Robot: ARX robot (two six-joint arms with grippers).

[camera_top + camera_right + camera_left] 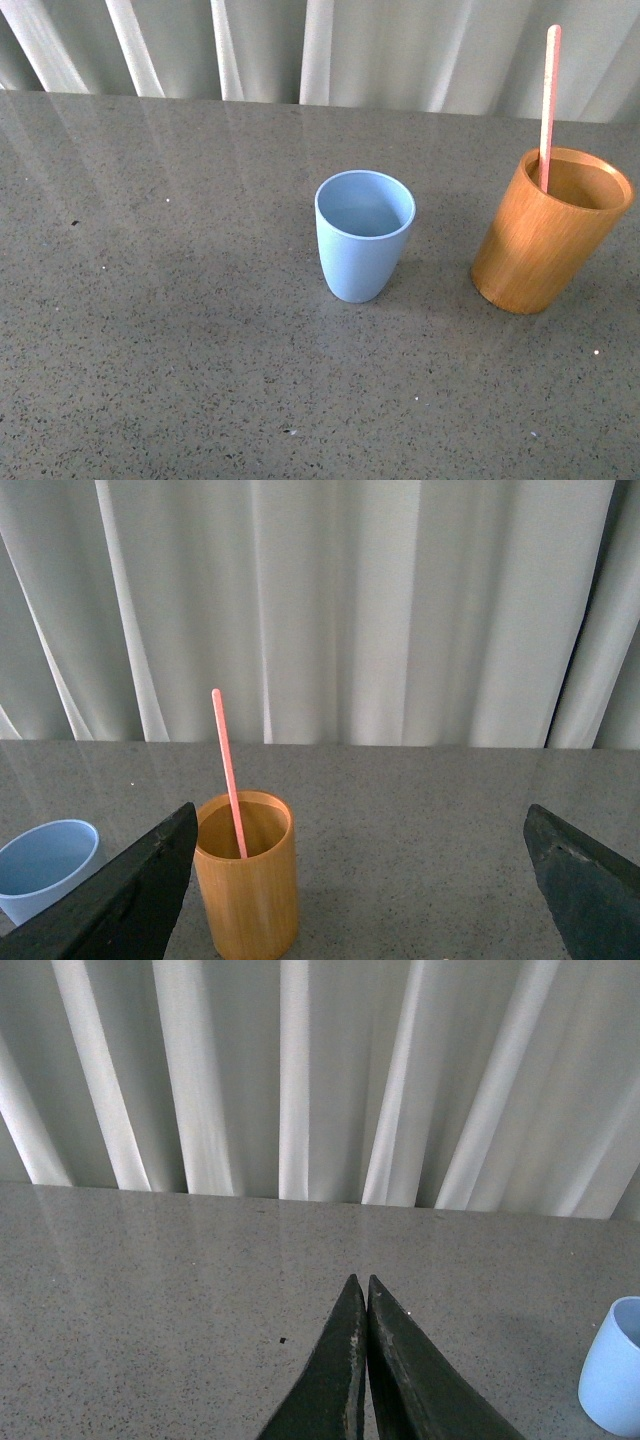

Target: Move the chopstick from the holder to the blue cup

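The orange-brown wooden holder [550,230] stands upright at the right of the grey table. One pink-and-cream chopstick [549,100] stands in it, leaning on its far rim. The light blue cup [363,234] stands empty in the middle, left of the holder. Neither gripper shows in the front view. My left gripper [361,1282] is shut and empty above the table, with the cup's edge [612,1365] off to one side. My right gripper [360,830] is wide open and empty; the holder [246,872] with the chopstick [228,770] stands beyond one finger, the cup [45,865] past it.
The grey speckled table [180,300] runs back to a pale pleated curtain [330,50] along its far edge. Nothing else stands on the table in these views.
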